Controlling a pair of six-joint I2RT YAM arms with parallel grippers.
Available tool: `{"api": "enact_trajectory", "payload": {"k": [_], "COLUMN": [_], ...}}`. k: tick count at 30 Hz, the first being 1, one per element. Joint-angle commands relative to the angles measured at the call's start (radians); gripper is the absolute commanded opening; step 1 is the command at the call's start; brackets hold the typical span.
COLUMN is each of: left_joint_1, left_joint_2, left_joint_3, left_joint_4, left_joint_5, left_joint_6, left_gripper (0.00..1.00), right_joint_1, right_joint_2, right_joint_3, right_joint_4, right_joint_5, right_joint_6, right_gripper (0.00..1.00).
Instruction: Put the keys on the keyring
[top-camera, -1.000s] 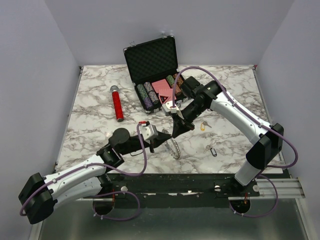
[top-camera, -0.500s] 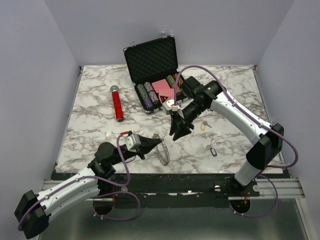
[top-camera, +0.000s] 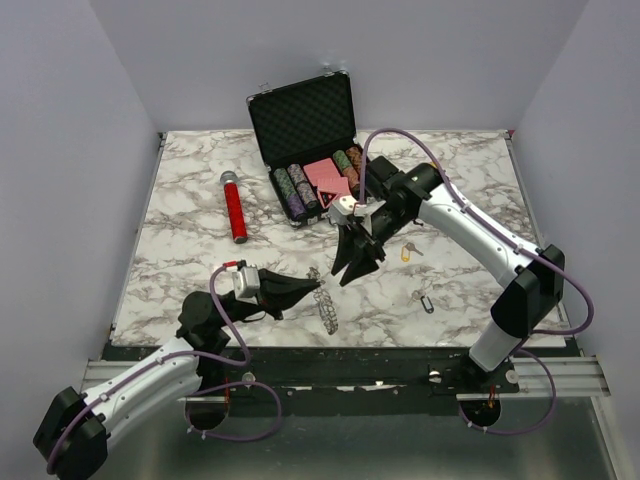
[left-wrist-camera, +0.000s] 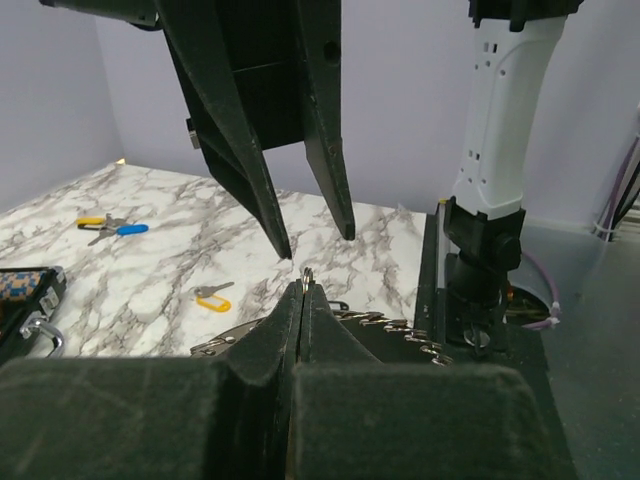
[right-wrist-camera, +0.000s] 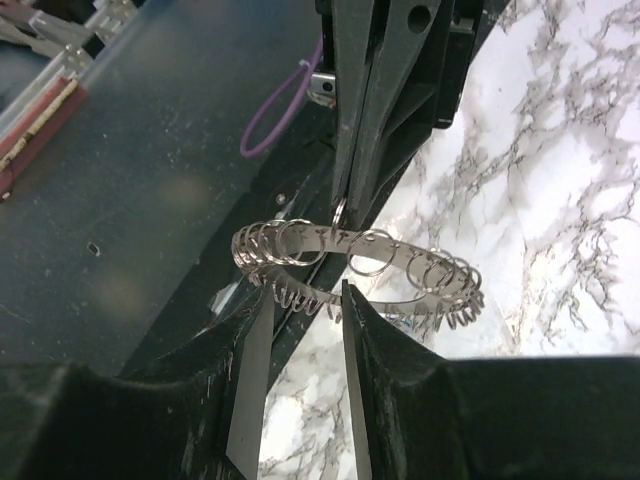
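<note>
Two claws: left claw, right claw. One keyring. Four key tags: one yellow tag, another yellow tag, one blue tag, one dark tag. One open poker-chip case. One red microphone.

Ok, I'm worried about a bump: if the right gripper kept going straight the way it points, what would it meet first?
Most likely the keyring, which the left gripper holds up just ahead of the right gripper, whose fingers are open. The exact depth is unclear.
</note>
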Motion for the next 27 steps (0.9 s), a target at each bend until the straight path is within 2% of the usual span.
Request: {"api": "enact_trajectory", "payload": {"k": [1, 9, 14, 24, 27], "left_joint_1": [0.004, 0.003, 0.003, 0.004, 0.003], "left_joint_2": [0.028, 0.068, 0.057, 0.013, 0.004], "left_joint_3": [0.005, 0.014, 0.014, 0.011, 0.011], "left_joint_4": [0.135, 0.167, 0.144, 0.075, 0.057], "left_joint_5": [0.024, 0.002, -0.036, -0.082, -0.082], "left_joint_6": [-0.091, -0.117, -0.102, -0.077, -0.07], "left_gripper": [0.0, 0.0, 0.0, 0.0, 0.0], "right_joint_1": [0.011, 0.051, 0.071, 0.092, 0.094], "right_joint_2": [0.046, 0.086, 0.089, 0.095, 0.097], "right_joint_3": [0.034, 0.063, 0.055, 0.061, 0.074], "right_joint_4": [-0.083, -0.085, -0.083, 0.0, 0.024], "right_joint_5": [-0.112, -0.124, -0.106, -0.066, -0.048], "right_joint_6": [-0.009, 0.003, 0.005, 0.127, 0.179], "right_gripper": [0.41, 0.41, 0.36, 0.03, 0.01]}}
